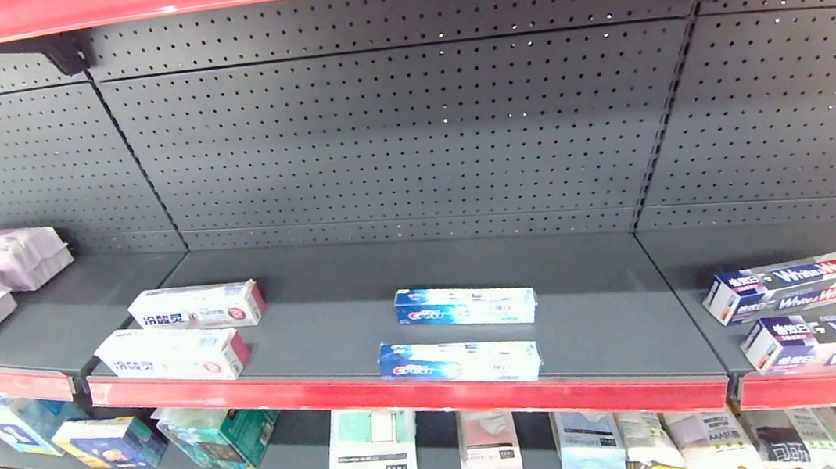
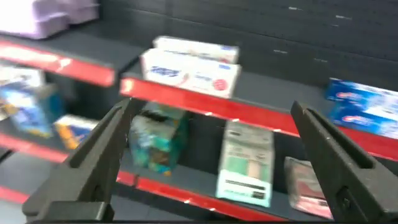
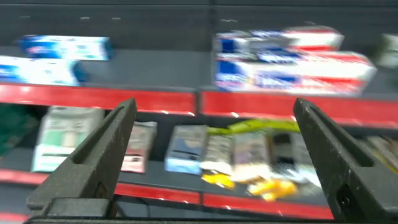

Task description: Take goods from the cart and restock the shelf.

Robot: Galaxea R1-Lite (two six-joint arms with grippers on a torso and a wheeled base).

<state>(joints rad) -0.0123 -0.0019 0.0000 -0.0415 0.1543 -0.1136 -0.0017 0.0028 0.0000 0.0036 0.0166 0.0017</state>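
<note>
**Here, both end effectors gape empty before the shelf**

The shelf [image 1: 330, 292] is a grey deck with a red front rim and a pegboard [image 1: 406, 126] behind it. Goods lie flat on it in pairs, one box behind the other. Two white boxes [image 1: 173, 354] sit toward the left, the front one at the rim. Two blue boxes [image 1: 460, 361] lie near the middle, well apart from the white ones. Two red-and-blue boxes [image 1: 794, 286] lie on the next bay to the right. At the far left, purple packs [image 1: 0, 258] rest on the neighbouring bay.

Below, a lower shelf [image 1: 296, 445] carries a teal carton [image 1: 221, 438] under the white boxes. A green pouch [image 1: 371, 448] and a pink pouch [image 1: 489, 443] lie under the blue boxes, with more pouches toward the right.

The left end effector [image 2: 211, 107] hangs in front of the shelf's rim, its fingers spread wide and holding nothing. Beyond it are the white boxes and the teal carton. The right end effector [image 3: 214, 102] is likewise wide and empty. It faces the rim, with the blue boxes to one side beyond it and the red-and-blue boxes to the other.
</note>
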